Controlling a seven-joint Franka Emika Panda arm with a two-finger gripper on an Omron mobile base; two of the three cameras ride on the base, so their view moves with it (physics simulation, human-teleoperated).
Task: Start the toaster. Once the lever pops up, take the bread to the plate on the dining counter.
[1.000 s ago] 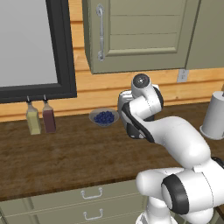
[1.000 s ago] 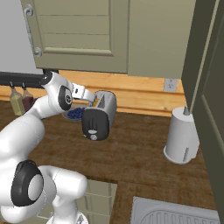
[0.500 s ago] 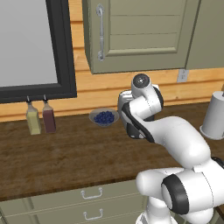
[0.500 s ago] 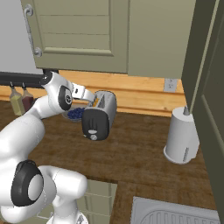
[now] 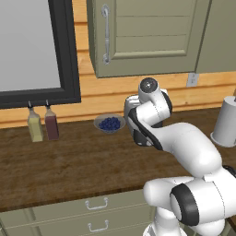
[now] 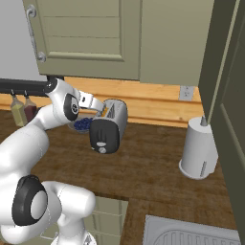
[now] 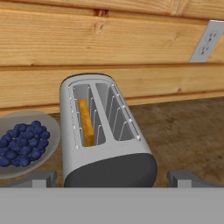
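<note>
Gripper (image 7: 111, 178): jaws wide apart, empty, hanging above the toaster's dark end.
Toaster (image 7: 101, 131): on the worktop beside the berry bowl (image 7: 24, 142).
Bread (image 7: 86, 122): in the left slot.
Advice: approach the lever slowly and press straight down.

No visible change since prev. frames
</note>
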